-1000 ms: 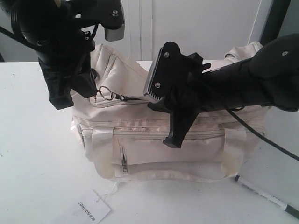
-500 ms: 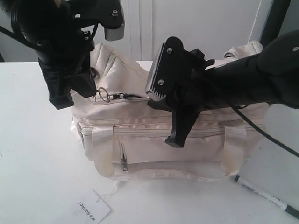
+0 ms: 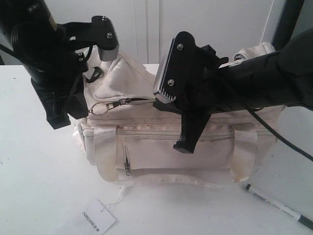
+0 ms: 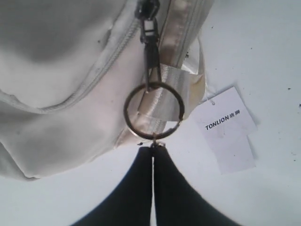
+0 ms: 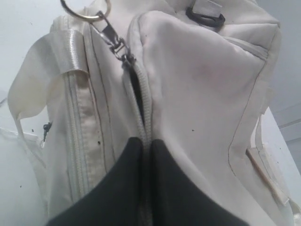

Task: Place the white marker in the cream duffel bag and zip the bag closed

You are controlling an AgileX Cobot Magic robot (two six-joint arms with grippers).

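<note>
Since a second ago the left gripper has drawn toward the left edge of the exterior view and lower, taking the gold ring pull with it. The white marker lies on the table at lower right, outside the cream duffel bag, near its right bottom corner. The left gripper is clenched on the ring pull's end link. The right gripper is closed, tips against the top zipper seam mid-frame. A paper tag lies lower left.

The white marker runs out of view.
</note>
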